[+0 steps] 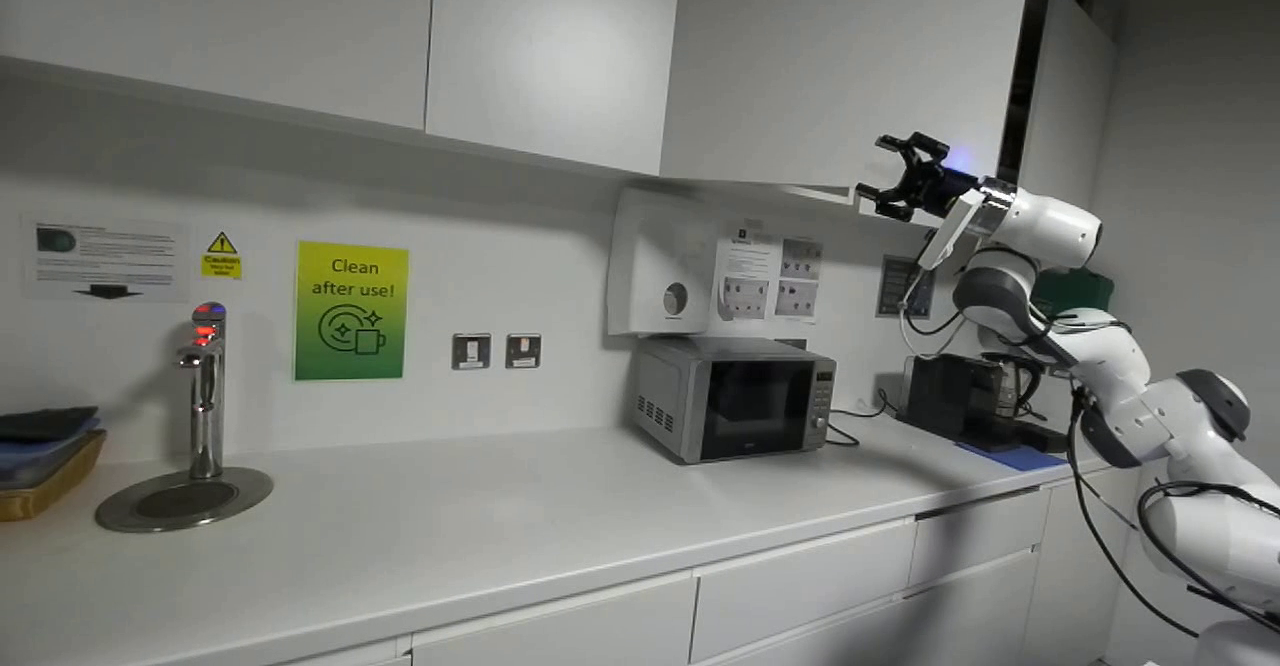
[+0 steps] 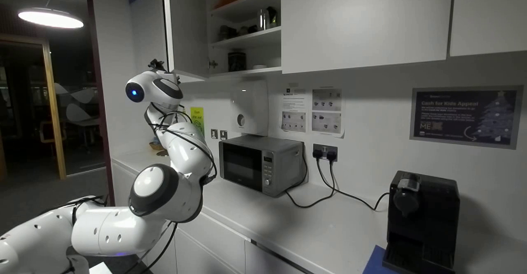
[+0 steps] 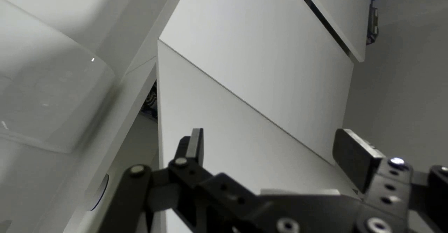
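Note:
My black gripper (image 1: 870, 166) is raised to the level of the upper cabinets, its jaws wide apart and holding nothing. Beside it, in an exterior view, is the outer face of a white cabinet door (image 1: 800, 66). Swung outward, that door (image 2: 187, 27) bares shelves (image 2: 247, 37) holding a dark tin (image 2: 237, 61) and several other items. The wrist and door hide most of the gripper there. In the wrist view the gripper (image 3: 269, 142) has the door face (image 3: 217, 131) behind its fingers; whether they touch cannot be told. A patterned item (image 3: 150, 101) shows through the gap at the door's edge.
A grey microwave (image 2: 263, 163) stands on the white counter (image 1: 450, 526) under the cabinets, with a wall dispenser (image 1: 655, 256) above it. A black coffee machine (image 2: 424, 220) sits farther along. At the far end are a chrome tap (image 1: 207, 396) and stacked trays (image 1: 50, 456).

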`<state>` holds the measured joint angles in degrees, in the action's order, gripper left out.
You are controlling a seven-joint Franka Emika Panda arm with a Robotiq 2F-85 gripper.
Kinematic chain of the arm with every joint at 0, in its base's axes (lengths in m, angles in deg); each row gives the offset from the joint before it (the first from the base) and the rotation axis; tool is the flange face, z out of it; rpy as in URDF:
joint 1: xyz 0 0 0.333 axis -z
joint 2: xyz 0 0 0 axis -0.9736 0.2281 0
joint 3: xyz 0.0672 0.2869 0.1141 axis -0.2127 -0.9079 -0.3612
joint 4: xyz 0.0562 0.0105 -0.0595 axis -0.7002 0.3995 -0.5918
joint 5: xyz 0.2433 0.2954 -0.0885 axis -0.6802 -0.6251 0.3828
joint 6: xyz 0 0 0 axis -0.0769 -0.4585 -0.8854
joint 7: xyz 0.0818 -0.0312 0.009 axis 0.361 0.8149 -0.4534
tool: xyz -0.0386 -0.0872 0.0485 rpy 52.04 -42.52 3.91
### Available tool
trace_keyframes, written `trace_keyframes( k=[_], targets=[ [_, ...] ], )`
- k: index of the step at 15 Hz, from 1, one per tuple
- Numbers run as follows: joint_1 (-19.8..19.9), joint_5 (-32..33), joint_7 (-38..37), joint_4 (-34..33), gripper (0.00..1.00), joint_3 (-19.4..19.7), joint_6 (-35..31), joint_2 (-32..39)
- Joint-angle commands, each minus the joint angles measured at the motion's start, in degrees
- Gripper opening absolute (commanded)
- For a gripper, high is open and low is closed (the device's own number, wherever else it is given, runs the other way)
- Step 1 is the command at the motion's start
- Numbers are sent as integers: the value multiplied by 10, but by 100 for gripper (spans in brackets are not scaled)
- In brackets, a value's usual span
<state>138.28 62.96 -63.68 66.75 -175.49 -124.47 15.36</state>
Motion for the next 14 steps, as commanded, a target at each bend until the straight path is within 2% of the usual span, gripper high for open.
trace_keyframes(
  k=[1,7,14],
  targets=[
    [-7,-24,42,9,100,-17,48,0],
    [-17,-66,66,13,100,-22,102,-2],
    [-33,-201,122,14,100,-24,145,-3]
  ],
)
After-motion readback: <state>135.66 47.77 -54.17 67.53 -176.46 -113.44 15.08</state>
